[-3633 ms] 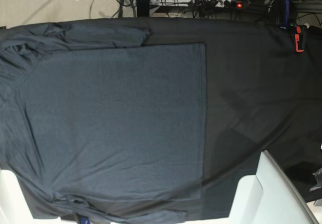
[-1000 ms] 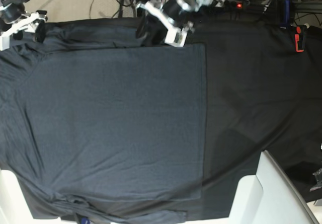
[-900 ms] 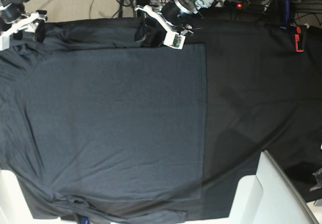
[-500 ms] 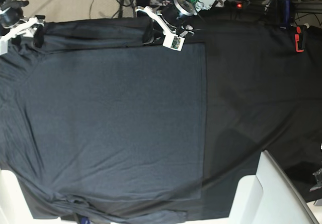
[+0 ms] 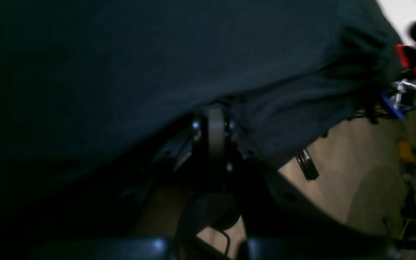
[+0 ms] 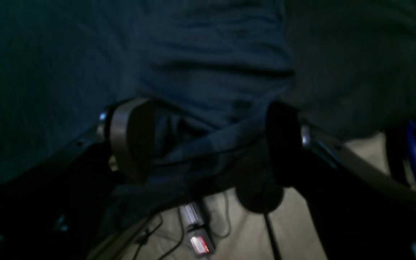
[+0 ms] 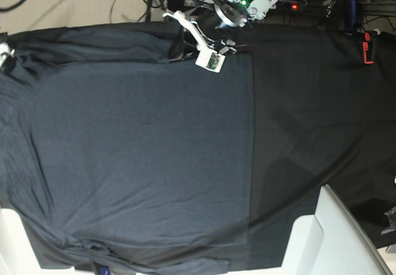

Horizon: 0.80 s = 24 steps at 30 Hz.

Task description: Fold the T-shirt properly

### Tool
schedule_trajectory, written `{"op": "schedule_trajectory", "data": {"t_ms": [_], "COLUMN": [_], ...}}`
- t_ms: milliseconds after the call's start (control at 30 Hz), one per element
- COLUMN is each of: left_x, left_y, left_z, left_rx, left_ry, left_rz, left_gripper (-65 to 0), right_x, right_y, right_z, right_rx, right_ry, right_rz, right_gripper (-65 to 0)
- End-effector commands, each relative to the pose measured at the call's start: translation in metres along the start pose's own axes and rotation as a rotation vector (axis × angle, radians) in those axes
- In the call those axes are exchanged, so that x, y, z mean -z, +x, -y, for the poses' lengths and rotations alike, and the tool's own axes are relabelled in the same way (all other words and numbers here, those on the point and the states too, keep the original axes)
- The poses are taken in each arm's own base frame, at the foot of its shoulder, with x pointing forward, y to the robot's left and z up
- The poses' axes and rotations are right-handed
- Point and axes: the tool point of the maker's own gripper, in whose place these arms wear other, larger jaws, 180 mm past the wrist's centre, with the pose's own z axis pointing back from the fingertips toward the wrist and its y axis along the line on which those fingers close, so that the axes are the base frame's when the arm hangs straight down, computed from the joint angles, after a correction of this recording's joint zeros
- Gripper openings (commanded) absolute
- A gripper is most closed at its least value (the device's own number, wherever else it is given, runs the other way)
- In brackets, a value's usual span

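Slate-grey knit, the T-shirt lies spread flat over the left and middle of the black table covering in the base view, its straight hem running top to bottom near the middle of the table and its sleeves bunched at the far left top and along the lower edge. At the far left edge of that view only a small white part of the right gripper shows, at the wrinkled shoulder area; the right wrist view gives more: the jaws stand wide apart, one pale pad on the left and a dark finger on the right, with a rumpled fold of the T-shirt lying between them, not pinched. Further right along the top edge of the base view, the left gripper sits at the shirt's upper edge, beside the folded sleeve, with a white block on the arm just above the cloth. In the left wrist view the left gripper has its fingers pressed together into a narrow line, and the edge of the T-shirt meets them right at the tips, the fabric pulled into a slight peak there. A red clamp sits at the table's top right edge, and a white panel fills the lower right corner.
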Motion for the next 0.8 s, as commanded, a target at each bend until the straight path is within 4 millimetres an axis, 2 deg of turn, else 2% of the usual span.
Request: {"op": "schedule_trajectory", "data": {"t_ms": [0,100,200,600,767], "left_x": [-0.002,-0.003,-0.003,-0.003,-0.003], "left_y": [0.009,0.004,0.002,0.003,0.003], "left_z": [0.004,0.003,0.003,0.001,0.001], "left_rx": [0.005,0.009,0.009,0.007,0.007], "left_ry": [-0.016,-0.017,-0.014,-0.011,-0.011], "left_rz": [0.03,0.002,-0.009,-0.007,-0.007], "left_gripper": [-65.0,-65.0,-65.0,-65.0,-65.0], "right_x": [-0.001,0.008,0.014,0.015,0.024], "right_y": [0.01,0.011,0.003,-0.004,-0.021], "right_z": [0.008,0.014,0.014,0.013,0.015], "right_rx": [-0.006,0.02,0.049,0.062,0.113], "right_ry": [-0.009,-0.006,-0.001,0.003,0.012], "right_rz": [0.021,0.006,-0.015,-0.026,-0.06], "right_gripper": [-19.7,-19.8,-19.8,-19.8,-19.8]}}
